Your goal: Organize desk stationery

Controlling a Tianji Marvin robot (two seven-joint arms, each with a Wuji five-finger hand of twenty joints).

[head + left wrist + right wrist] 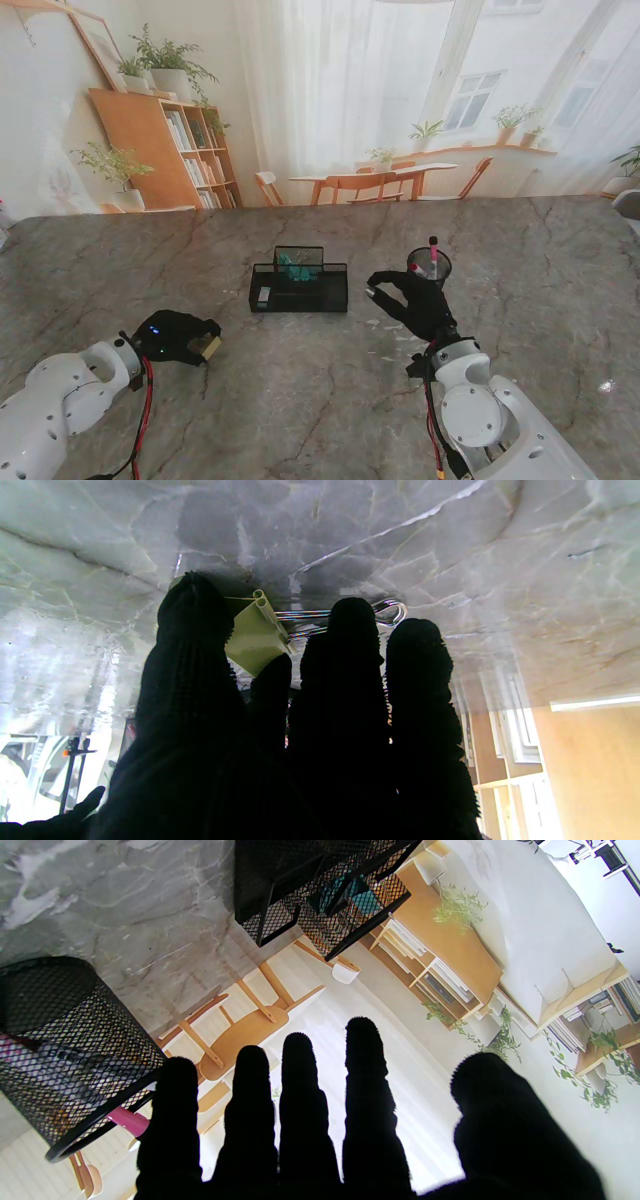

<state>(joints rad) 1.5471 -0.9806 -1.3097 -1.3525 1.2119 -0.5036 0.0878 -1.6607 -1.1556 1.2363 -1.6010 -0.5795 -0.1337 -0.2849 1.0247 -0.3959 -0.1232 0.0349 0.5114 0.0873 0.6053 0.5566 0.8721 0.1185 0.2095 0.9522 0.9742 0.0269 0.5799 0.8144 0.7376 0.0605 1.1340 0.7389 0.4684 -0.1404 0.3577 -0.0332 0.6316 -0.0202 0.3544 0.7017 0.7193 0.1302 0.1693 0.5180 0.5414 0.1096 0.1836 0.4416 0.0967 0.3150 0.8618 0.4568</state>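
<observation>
- The left hand (180,334) is to the left of the mesh tray (298,297) and nearer to me, low over the desk (300,400). Its fingers (192,645) are curled around a pale yellow-green binder clip (255,637). In the left wrist view the clip and its wire handles seem to lie against the marble, so I judge it gripped but not yet lifted.
- This clip appears to be the main thing left to put away. Its way from the left hand to the tray is bare marble, with nothing standing between.
- The mesh tray is in the middle of the desk. In it there is already a teal thing (290,266) in the far compartment and a small pale thing (264,295) at its left end, so part of the tidying looks done.
- A few small pale patches show in the marble to the right of the tray. They are part of the stone and need no sorting.
- The right hand (415,300) is just right of the tray, part shut, with fingers and thumb curved toward each other, and it holds nothing.
- The mesh pen cup (430,264) stands right of the tray, just beyond the right hand, with a pink pen (433,250) inside. The right hand has little room on that side.
- All desk edges are well apart from the tray.
</observation>
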